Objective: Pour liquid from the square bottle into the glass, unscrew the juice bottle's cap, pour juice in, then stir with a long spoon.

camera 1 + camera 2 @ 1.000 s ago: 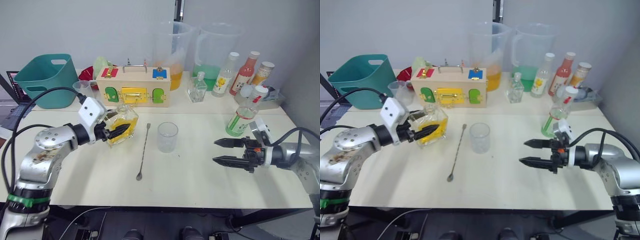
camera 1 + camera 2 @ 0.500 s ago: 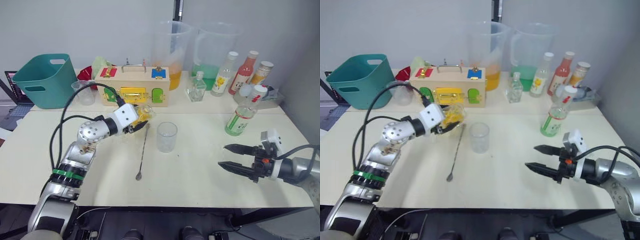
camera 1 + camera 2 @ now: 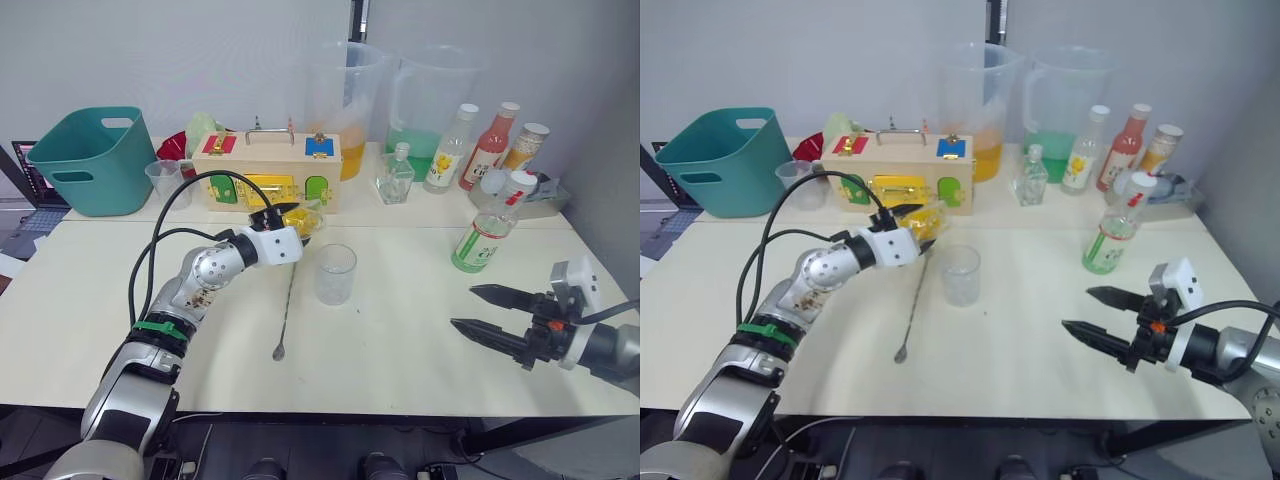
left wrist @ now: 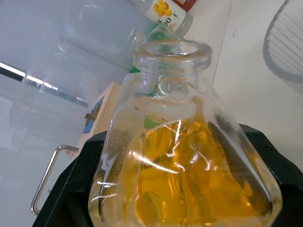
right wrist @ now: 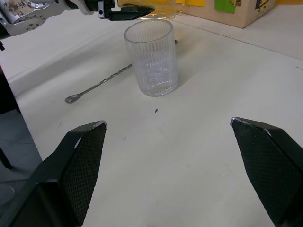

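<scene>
Wide cream-white table (image 3: pixel 400 350), spread under everything. At its far left, a teal plastic tub (image 3: pixel 90 160); along the far edge, two tall clear plastic jugs, one with orange liquid (image 3: pixel 342 100), one with green (image 3: pixel 430 105). In front of the orange jug, a pale wooden latch box (image 3: pixel 268 172) with coloured doors.

Left gripper (image 3: pixel 292 228) raised above the table just left of the glass, clamped on the squat clear faceted square bottle (image 3: pixel 300 222), black fingers (image 4: pixel 78 189) pressed to both sides in the left wrist view. Bottle tipped, open neck toward the glass, yellow liquid (image 4: pixel 189 184) pooled in its body, not yet at the mouth.

Right gripper (image 3: pixel 492 312) low over the table's right side, well apart from the glass, black fingers spread wide, nothing between them.

Slim clear plastic juice bottle (image 3: pixel 485 235) with green-and-white label, upright at right, small white cap (image 3: pixel 520 182) on. Behind it a yellow-labelled bottle (image 3: pixel 448 150) and a red-orange bottle (image 3: pixel 488 147).

Plain clear ribbed tumbler glass (image 3: pixel 335 274), upright mid-table, empty. Thin silver long spoon (image 3: pixel 287 300) flat on the table just left of the glass, bowl nearest the front edge.
</scene>
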